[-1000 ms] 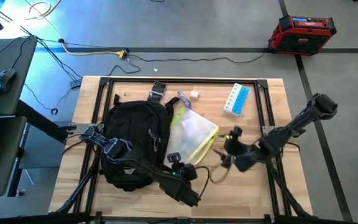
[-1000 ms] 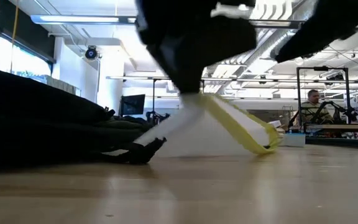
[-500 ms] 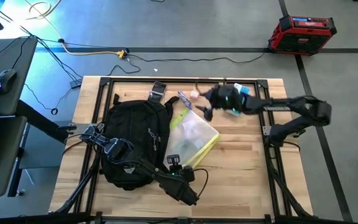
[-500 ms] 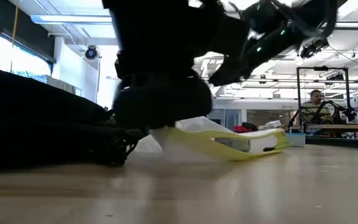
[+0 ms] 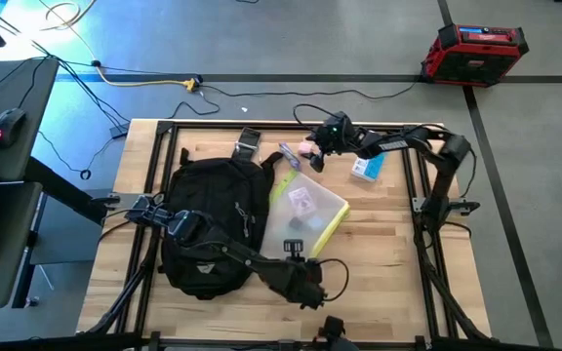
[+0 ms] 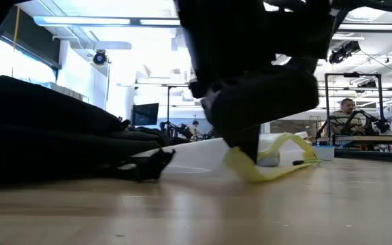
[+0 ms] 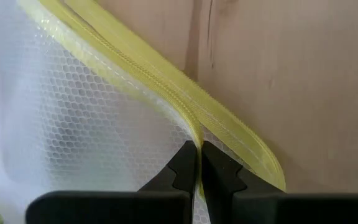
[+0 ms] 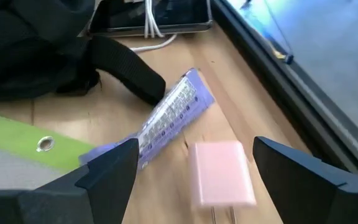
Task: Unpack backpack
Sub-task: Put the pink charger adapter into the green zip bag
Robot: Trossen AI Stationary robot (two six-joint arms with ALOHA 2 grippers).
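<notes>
Right gripper (image 5: 312,153) now over pink block (image 8: 222,173), fingers apart; left gripper (image 7: 198,167) fingers clamped on pouch (image 5: 305,213).

Even, bright overhead light fills the high view, with a blue cast on the floor at upper left. In the low view, ceiling strip lights (image 6: 87,20) glare white at the top; the dark arm at centre is blurred. The pink block (image 8: 221,172) in the right wrist view looks soft.
</notes>
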